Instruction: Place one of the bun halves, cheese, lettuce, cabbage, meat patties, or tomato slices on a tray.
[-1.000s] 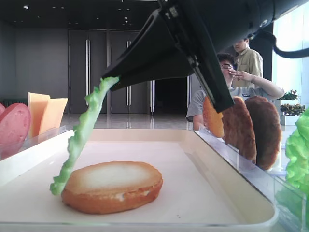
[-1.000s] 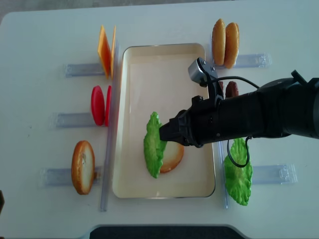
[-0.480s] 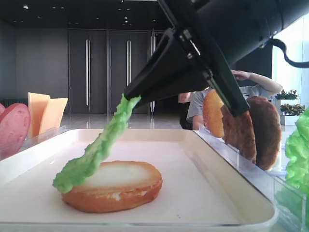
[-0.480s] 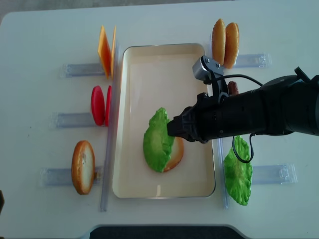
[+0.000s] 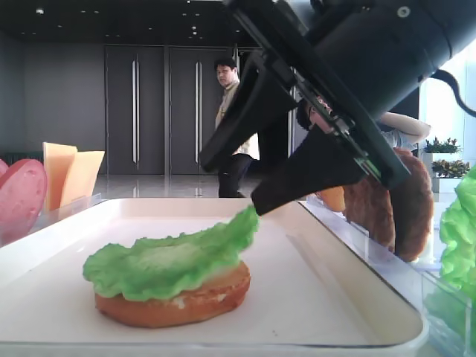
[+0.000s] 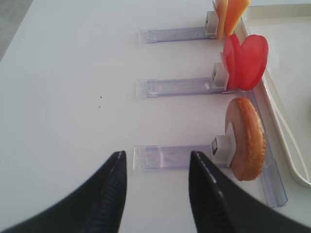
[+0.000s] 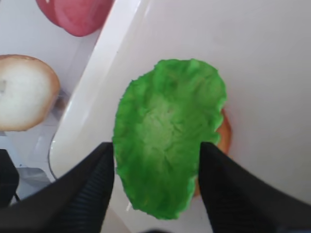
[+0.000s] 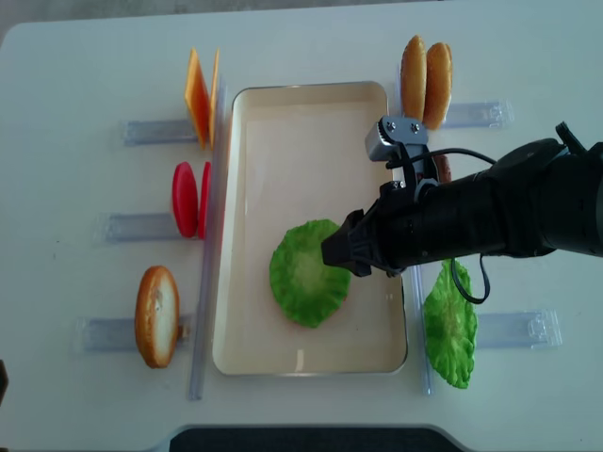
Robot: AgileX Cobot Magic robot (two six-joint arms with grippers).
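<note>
Lettuce resting on the bun half in the tray, its right edge still raised, covering nearly all of it, with only a sliver of crust peeking out on one side in the right wrist view. Right claw spread wide, hanging just above the leaf's near edge, one finger to each side and nothing between them; in the low side view the lower tip looks close to the leaf's raised edge, hard to say whether touching. So, at a guess, the release step, with the leaf placed and the claw let go. Next move probably a straight lift up and back toward the right side of the counter, kept vertical at first so a finger doesn't snag that floppy ruffled edge and drag the leaf off the bun. Left claw parked over bare counter on the left, open and empty, near the bun half standing in its clear rack. Tomato slices and cheese upright in their racks left of the tray, two more buns at the far right, spare lettuce just beside the tray's right rim, patties mostly hidden behind the arm.
</note>
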